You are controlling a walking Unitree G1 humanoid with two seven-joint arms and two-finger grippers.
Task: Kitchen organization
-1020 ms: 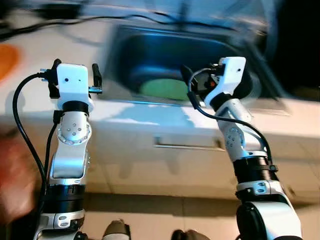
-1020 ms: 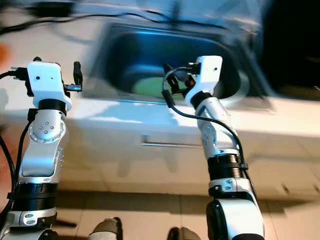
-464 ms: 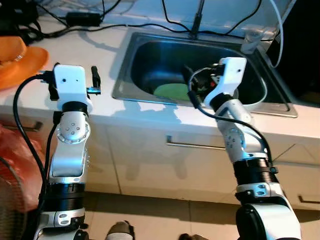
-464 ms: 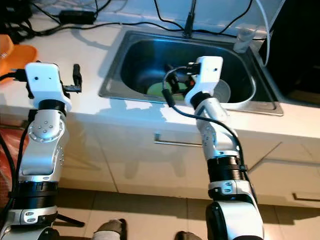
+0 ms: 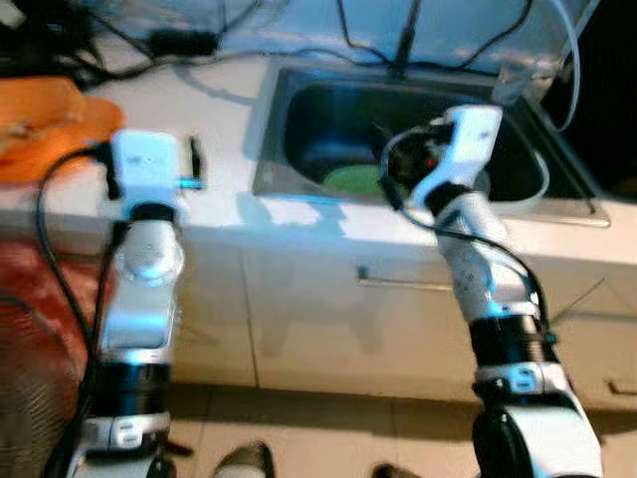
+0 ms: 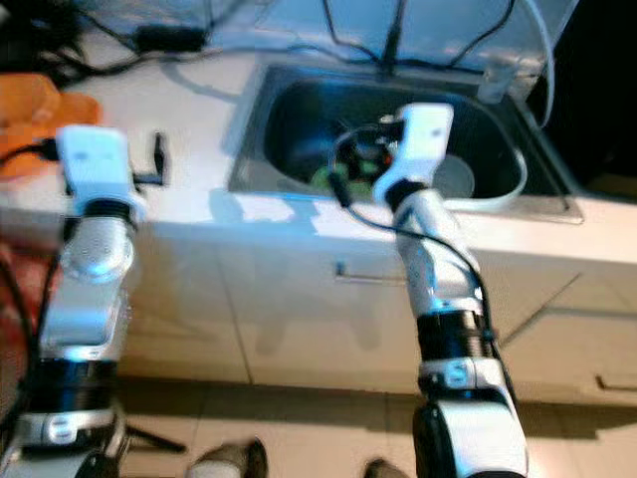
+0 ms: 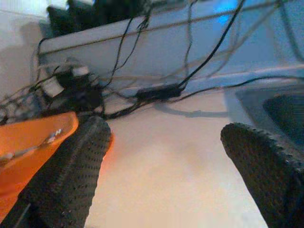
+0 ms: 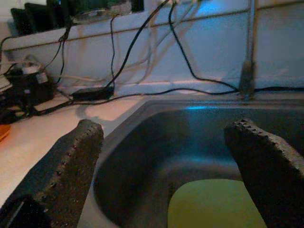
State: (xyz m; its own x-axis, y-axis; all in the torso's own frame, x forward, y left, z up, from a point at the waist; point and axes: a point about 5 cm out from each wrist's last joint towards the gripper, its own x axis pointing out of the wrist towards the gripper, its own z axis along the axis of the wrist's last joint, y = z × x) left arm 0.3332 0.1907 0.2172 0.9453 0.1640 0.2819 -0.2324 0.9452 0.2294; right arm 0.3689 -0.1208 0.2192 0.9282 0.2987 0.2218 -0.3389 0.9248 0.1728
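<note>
A steel sink [image 5: 263,171] is set into the white counter [image 5: 214,110] before me. A flat green item [image 5: 353,179] lies in its basin, and the right wrist view shows the green item [image 8: 218,205] below the fingers. My right gripper [image 8: 166,133] is open and empty, raised over the sink's front edge [image 5: 418,164]. My left gripper [image 7: 166,137] is open and empty above the counter left of the sink [image 5: 154,169]. A pale round dish [image 6: 455,177] sits in the basin's right part.
An orange item [image 5: 40,119] lies on the counter's left end. Black cables and a power adapter [image 7: 159,90] run along the back wall. A faucet [image 8: 248,47] stands behind the sink. Cabinet fronts with a handle [image 5: 398,284] are below, and a reddish bag [image 5: 30,289] is at the left.
The whole picture has shifted and is slightly blurred, so the camera has moved. Both arms hold the same raised pose and both grippers stay open.
</note>
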